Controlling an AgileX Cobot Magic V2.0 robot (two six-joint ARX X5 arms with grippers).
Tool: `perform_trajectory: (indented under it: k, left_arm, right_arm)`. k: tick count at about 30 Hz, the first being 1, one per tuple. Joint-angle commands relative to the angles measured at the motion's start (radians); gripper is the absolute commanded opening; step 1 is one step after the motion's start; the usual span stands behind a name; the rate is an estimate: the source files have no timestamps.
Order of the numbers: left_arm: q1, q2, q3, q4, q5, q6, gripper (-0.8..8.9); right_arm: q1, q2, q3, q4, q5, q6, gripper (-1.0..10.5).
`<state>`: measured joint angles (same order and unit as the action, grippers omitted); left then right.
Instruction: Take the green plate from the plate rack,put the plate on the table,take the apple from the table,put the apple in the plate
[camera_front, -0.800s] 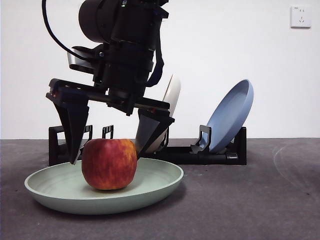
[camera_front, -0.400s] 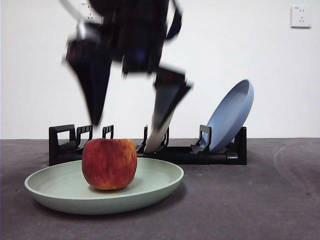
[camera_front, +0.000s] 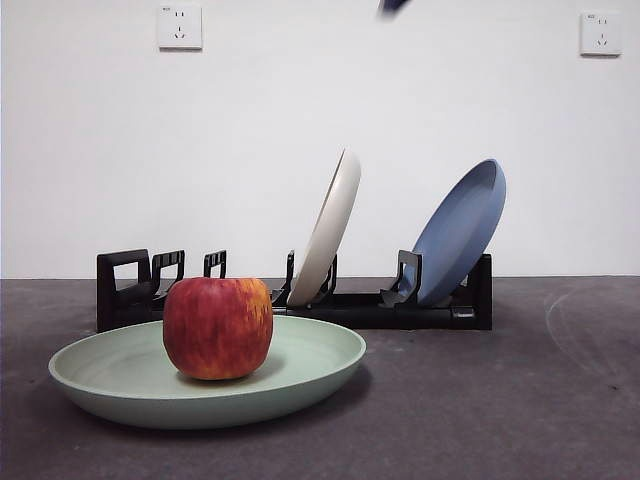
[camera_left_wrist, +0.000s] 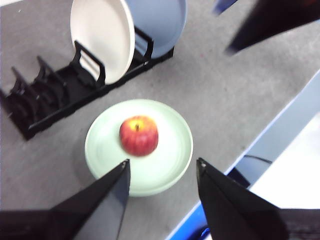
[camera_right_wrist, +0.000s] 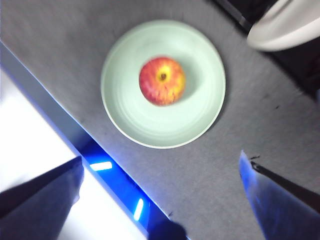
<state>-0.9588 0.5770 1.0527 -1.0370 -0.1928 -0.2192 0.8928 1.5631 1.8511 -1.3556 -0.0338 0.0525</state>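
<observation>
Left gripper (camera_left_wrist: 161, 167): fingers (camera_left_wrist: 112, 197) spread apart, nothing between them, high above the green plate (camera_left_wrist: 172, 155). Right gripper (camera_right_wrist: 160, 175): fingers (camera_right_wrist: 272, 200) also spread wide and empty, likewise well above the green plate, looking straight down on it. In the front view no arm is near the plate; only a dark tip shows at the top edge, can't tell which arm's.

The apple (camera_front: 218, 327) sits upright inside the green plate, roughly at its middle, stem up in the right wrist view. The green plate lies flat on the counter (camera_front: 500, 400), just in front of the plate rack (camera_front: 130, 290). Behind the green plate, the rack holds the cream-white plate (camera_front: 328, 230) and the blue plate (camera_front: 460, 230), both leaning in their slots; the slots on the rack's handle end are empty.

Judgement: final step looks complete — plate out of rack, on counter, apple in plate. Nothing left to grasp. Next move calls only for both arms to clear off to rest, without going near the green plate or the leaning plates behind it.
</observation>
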Motion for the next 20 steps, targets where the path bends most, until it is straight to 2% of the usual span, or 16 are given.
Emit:
perform_trajectory:
  k: [1, 7, 10, 16, 20]
  left_arm:
    - [-0.003, 0.026, -0.001, 0.053, -0.002, -0.003, 2.20]
    - [-0.003, 0.079, -0.001, 0.128, 0.011, -0.001, 2.20]
    - [-0.003, 0.092, -0.001, 0.146, 0.027, -0.001, 2.20]
    - [-0.003, 0.097, -0.001, 0.202, 0.134, -0.002, 2.20]
    - [-0.003, 0.097, -0.001, 0.224, 0.193, -0.002, 2.20]
  right_arm:
    - [0.003, -0.090, -0.021, -0.023, 0.000, 0.002, 5.6]
    - [0.003, -0.287, -0.079, -0.023, 0.015, 0.039, 5.6]
    - [0.003, -0.374, -0.137, -0.023, 0.019, 0.080, 5.6]
    - [0.003, -0.534, -0.307, -0.023, 0.033, 0.140, 5.6]
    - [0.003, -0.603, -0.408, -0.023, 0.076, 0.170, 5.6]
